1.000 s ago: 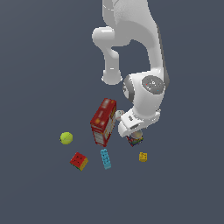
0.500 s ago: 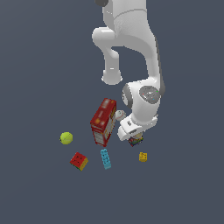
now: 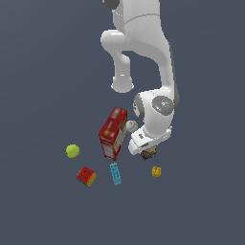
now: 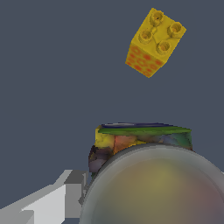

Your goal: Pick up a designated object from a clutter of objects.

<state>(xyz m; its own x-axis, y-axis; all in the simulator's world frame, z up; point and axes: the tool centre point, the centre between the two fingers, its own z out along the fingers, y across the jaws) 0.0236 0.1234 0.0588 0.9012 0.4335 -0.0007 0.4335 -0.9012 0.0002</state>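
I am at the grasping step: my claw (image 3: 147,152) sits low over the small can (image 3: 149,153), which stands between the red box (image 3: 113,132) and the yellow brick (image 3: 156,171). Whether my fingers are clamped, I cannot tell. Next comes a firm squeeze, then a straight lift.

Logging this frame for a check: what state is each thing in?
tool: down at the small can, open or shut not visible
small can: under the tool, mostly hidden
red box: standing
tennis ball: alone
cyan brick: lying flat
yellow brick: studs up
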